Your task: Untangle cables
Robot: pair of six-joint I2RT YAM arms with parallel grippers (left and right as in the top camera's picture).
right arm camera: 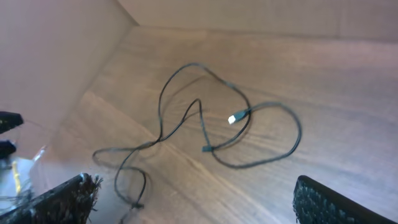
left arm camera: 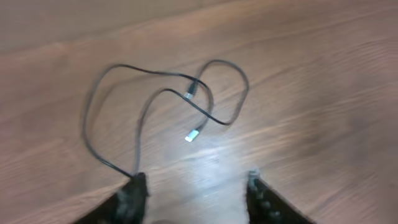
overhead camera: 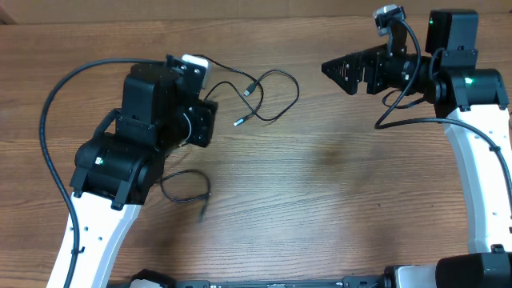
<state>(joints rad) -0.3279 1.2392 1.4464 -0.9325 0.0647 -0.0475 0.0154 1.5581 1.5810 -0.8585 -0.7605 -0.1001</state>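
Thin black cables point(overhead camera: 276, 96) lie in crossing loops on the wooden table at the far centre-left, with two small plugs point(overhead camera: 250, 90) inside the loops. The left wrist view shows the same loops point(left arm camera: 214, 93) and a pale plug point(left arm camera: 193, 135) ahead of my left gripper point(left arm camera: 196, 177). Its jaws stand apart with bare wood between them, and one strand runs up to the left fingertip point(left arm camera: 135, 182). Another cable loop point(overhead camera: 186, 186) lies by the left arm's base. My right gripper point(overhead camera: 336, 74) hangs wide open at the far right, well away from the cables point(right arm camera: 205, 124).
The bulky left arm point(overhead camera: 152, 120) covers its own fingers and part of the cables from overhead. A small white block is part of its gripper. Thick black arm leads point(overhead camera: 48, 136) arc at the left. Clear crinkled plastic point(right arm camera: 18, 180) shows at the right wrist view's left edge.
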